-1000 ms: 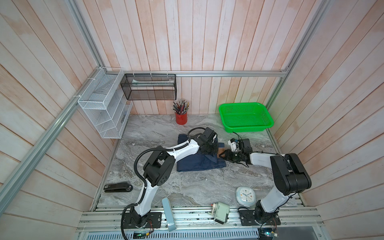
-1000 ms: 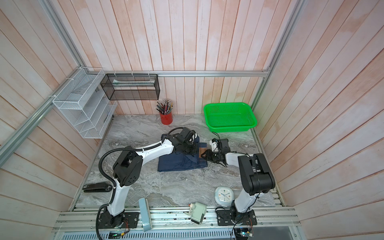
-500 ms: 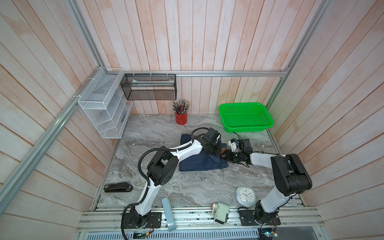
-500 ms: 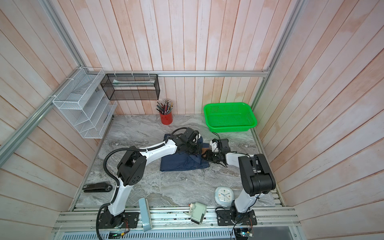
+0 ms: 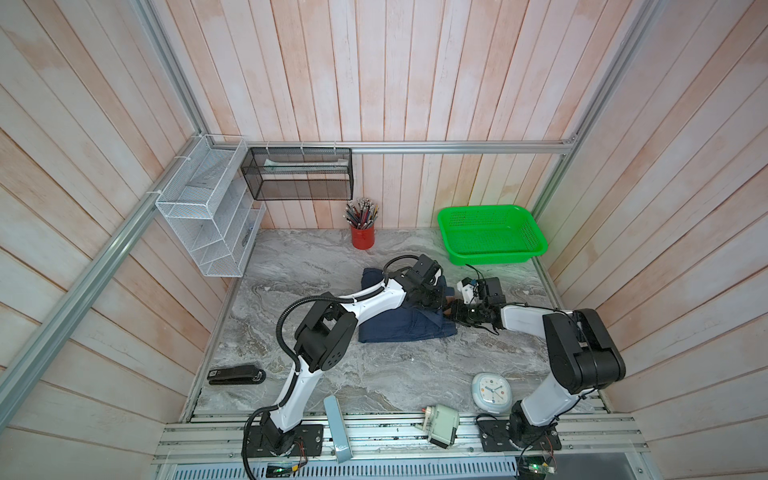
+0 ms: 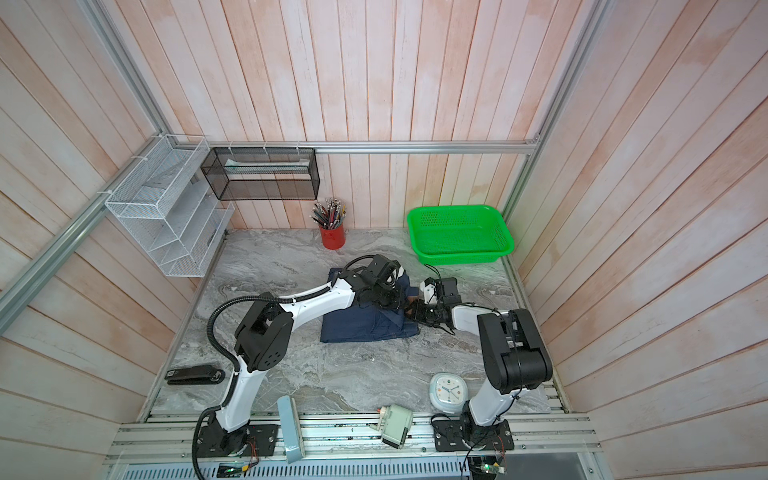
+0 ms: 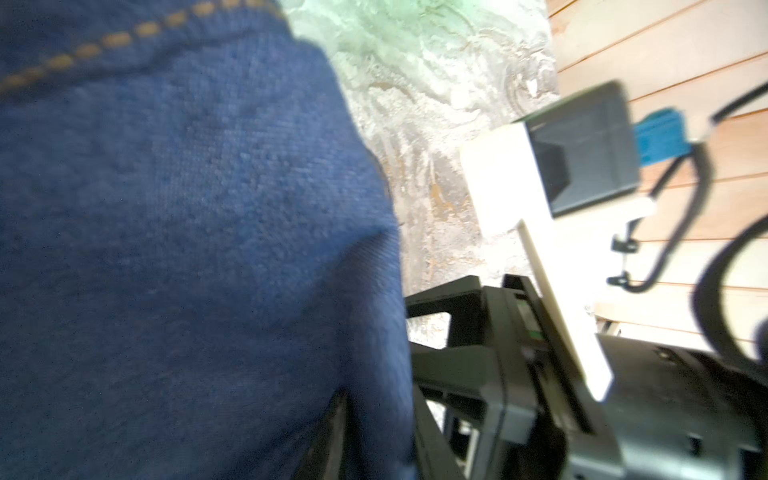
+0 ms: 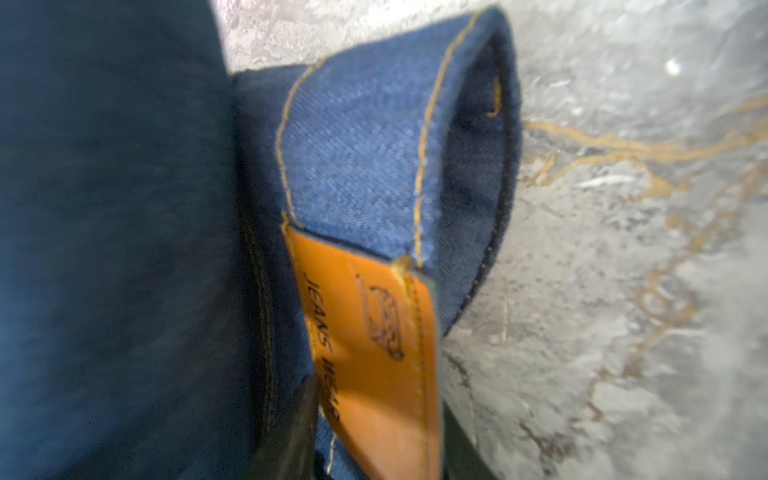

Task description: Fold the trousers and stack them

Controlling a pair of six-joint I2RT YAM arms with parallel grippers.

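Note:
The trousers point(image 5: 399, 330) point(image 6: 361, 328), dark navy denim, lie folded in a flat block mid-table in both top views. My left gripper point(image 5: 434, 299) point(image 6: 388, 297) reaches over their right end. In the left wrist view a fold of the trousers point(image 7: 187, 232) fills the narrow gap of the left gripper point(image 7: 378, 436); the blur hides whether it presses. My right gripper point(image 5: 455, 312) point(image 6: 411, 311) meets the same end from the right. In the right wrist view the right gripper point(image 8: 374, 440) is partly open around the waistband with the tan patch point(image 8: 374, 332).
A green basket point(image 5: 490, 258) stands at the back right and a red pencil cup point(image 5: 362, 237) at the back middle. Near the front lie a black stapler point(image 5: 237, 374), a pale clock point(image 5: 490, 390) and a small white device point(image 5: 442, 422). Wire racks point(image 5: 208, 216) hang on the left wall.
The left arm has shifted slightly right over the trousers, and its jaws have parted a little. The right arm has hardly moved.

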